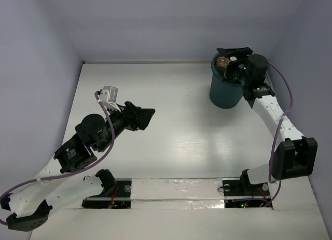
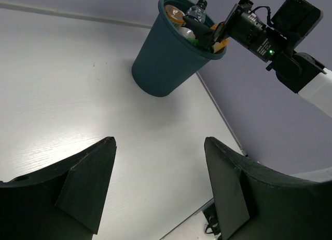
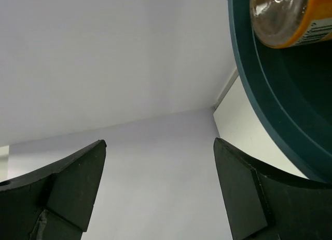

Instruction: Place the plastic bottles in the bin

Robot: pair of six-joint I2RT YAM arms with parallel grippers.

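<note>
We see a white table point(image 1: 181, 141) boxed in by pale lilac walls point(image 1: 176, 22), w/ both arms bolted at the near edge. The left arm point(image 1: 88, 141) bends over the left half of the table and points toward the middle. The right arm point(image 1: 270, 110) reaches up the right side to the far right corner, a purple cable point(image 1: 287, 89) looping alongside it. The bin point(image 1: 224, 92), dark teal and tapering, stands upright on the table in that far right corner, close to the back and right walls, well apart from the left arm. In the left wrist view the bin point(image 2: 166, 63) sits far ahead, beyond the fingers. The left gripper point(image 1: 148, 118) hangs over bare table w/ its jaws spread wide and nothing btwn them; the wrist view confirms the gap, w/ only table seen through it point(image 2: 158, 141). The right gripper point(image 1: 232, 54) sits at the bin's rim over the opening. From its own cam its fingers point(image 3: 78, 183) are spread apart and empty, w/ wall behind them and the bin's rim point(image 3: 259, 94) off to the upper right. The plastic bottles point(image 2: 192, 19) we can spot are all inside the bin, piled near the top. There is an orange bottle point(image 2: 174, 12) toward the rim, and a clear bottle point(image 2: 197, 10) w/ a dark cap pokes above the rim. Another orange-labelled bottle base point(image 3: 282, 16) shows just inside the wall in the right wrist view. We can't count them exactly, since the right gripper covers part of the opening. No bottle lies on the table in any view.
</note>
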